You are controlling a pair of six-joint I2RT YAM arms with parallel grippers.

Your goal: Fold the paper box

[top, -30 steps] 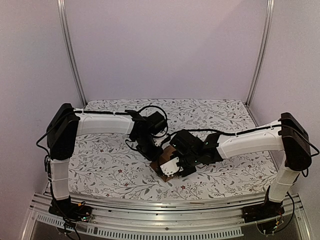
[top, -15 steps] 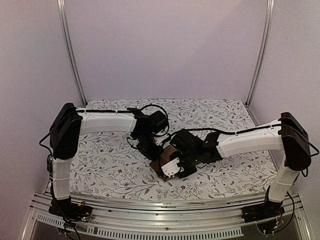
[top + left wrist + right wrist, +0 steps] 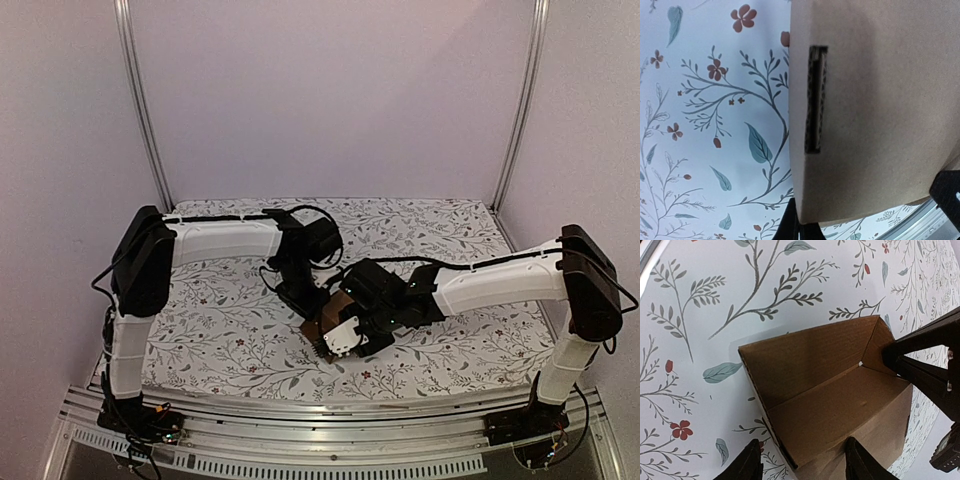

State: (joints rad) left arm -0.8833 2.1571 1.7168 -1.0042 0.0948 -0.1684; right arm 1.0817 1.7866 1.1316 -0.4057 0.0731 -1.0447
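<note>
Both arms meet over the middle of the flowered worktop (image 3: 215, 335), where the box (image 3: 825, 390) sits half made, in the centre of the overhead frame. In the right wrist view it lies open like a trough, with two long walls up and the brown inside showing.

The right pincer (image 3: 803, 441) is apart, its tips at the lower edge of that frame on either side of the box's near corner, and neither visibly presses on it. It seems placed to steady the carton or catch a wall.

The left pincer (image 3: 308, 297) comes in from the right of the right wrist frame and touches the far end flap, probably to hold it in. I cannot tell whether it is clamped. Its own camera is half filled by a panel with a slit (image 3: 816, 100), where a tab would likely tuck.
</note>
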